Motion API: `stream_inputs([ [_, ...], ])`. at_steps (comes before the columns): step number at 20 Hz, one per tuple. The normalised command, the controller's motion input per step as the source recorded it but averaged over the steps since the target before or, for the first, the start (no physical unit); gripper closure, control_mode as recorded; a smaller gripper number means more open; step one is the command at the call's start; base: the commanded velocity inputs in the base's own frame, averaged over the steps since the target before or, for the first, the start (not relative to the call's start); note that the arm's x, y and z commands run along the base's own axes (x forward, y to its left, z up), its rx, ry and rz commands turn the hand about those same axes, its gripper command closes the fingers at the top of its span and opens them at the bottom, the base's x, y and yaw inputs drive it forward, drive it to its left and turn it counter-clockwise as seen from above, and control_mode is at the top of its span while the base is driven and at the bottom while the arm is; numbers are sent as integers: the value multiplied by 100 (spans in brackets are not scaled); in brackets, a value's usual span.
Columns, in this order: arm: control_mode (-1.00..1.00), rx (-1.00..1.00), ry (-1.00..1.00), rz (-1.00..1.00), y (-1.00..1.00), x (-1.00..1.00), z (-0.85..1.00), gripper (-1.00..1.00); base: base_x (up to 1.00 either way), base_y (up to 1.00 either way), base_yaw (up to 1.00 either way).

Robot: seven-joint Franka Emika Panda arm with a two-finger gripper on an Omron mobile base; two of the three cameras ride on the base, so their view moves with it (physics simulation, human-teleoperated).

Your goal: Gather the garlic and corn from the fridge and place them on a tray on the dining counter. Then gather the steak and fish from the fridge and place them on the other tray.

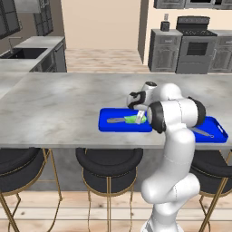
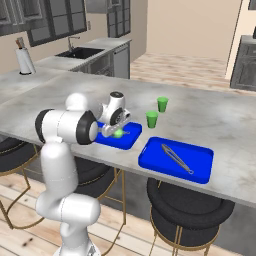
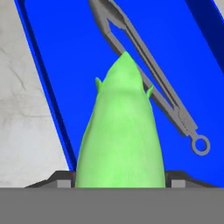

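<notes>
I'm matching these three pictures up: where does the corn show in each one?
Left base view: corn on the left tray, just left of the arm, beside grey tongs.
Right base view: a green tip under the gripper, on the left tray.
Hand view: centre bottom, between the fingers, over blue tray.
Shared landmark: the tongs on that tray.

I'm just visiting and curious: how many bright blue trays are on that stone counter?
2. One tray lies under the gripper, with the corn and grey tongs. The other tray sits beside it to the right, holding tongs too.
</notes>
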Motion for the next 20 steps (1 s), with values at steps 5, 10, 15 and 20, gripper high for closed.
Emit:
stream_inputs([
  [5, -100, 0, 4, 1, -1, 15, -22, 100, 0, 0, 0],
  [10, -100, 0, 0, 0, 0, 18, -19, 100, 0, 0, 0],
  [15, -100, 0, 0, 0, 0, 4, -20, 100, 0, 0, 0],
  [20, -100, 0, 0, 0, 0, 0, -7, -100, 0, 0, 0],
])
